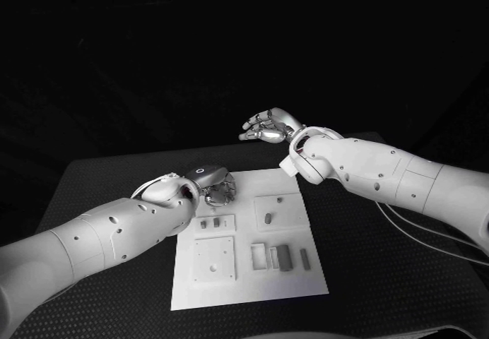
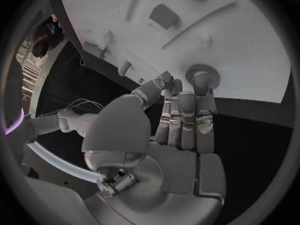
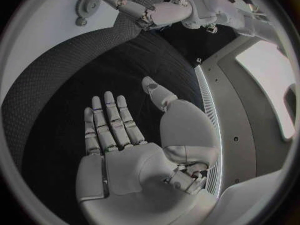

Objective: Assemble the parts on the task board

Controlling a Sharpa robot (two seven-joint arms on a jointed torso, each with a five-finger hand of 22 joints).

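Observation:
The white task board (image 1: 295,282) lies in the middle of the black table with several small grey parts (image 1: 283,256) on it. My left hand (image 1: 211,185) hangs over the board's far left corner. In the left wrist view its fingers (image 2: 181,110) hold a grey toothed gear (image 2: 203,74) above the board (image 2: 250,45), at the fingertips. The hand has closed on the gear. My right hand (image 1: 267,127) is raised beyond the board's far edge, its fingers (image 3: 106,120) spread and holding nothing. The gear (image 3: 87,5) is in the left hand (image 3: 150,12).
Raised white plates (image 1: 215,258) and a block with a peg (image 1: 277,212) stand on the board. Thin cables (image 1: 413,226) run across the dark table mat (image 1: 102,183) under my right arm. Bare mat lies on both sides of the board.

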